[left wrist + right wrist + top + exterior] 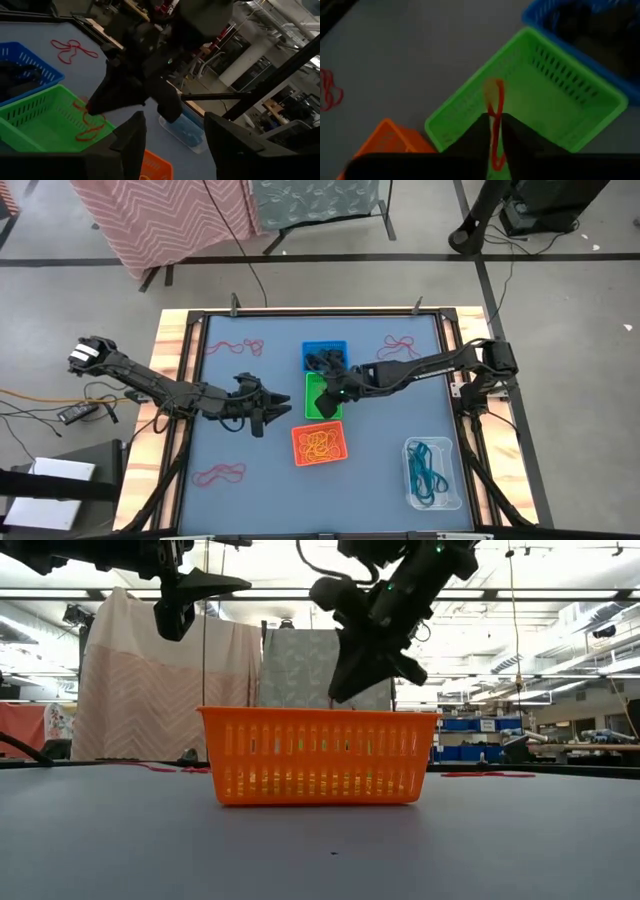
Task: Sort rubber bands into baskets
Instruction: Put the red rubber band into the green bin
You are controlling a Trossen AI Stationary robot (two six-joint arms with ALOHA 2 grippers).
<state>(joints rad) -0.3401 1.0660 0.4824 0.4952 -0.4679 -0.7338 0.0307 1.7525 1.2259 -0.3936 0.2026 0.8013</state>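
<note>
The right arm hid most of the green basket (322, 408) from above. Over it the right claw (493, 131) pinched a red rubber band (495, 107). The orange basket (319, 444) held orange bands, the clear tub (433, 473) teal ones. The left claw (268, 416) hung wide nearby over the desk (380, 440).

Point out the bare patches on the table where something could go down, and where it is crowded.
Free: the mat between the orange basket and the clear tub, and the stretch right of the green basket below the right arm. Crowded: the middle column, where the blue basket, both grippers and the green basket bunch up.
</note>
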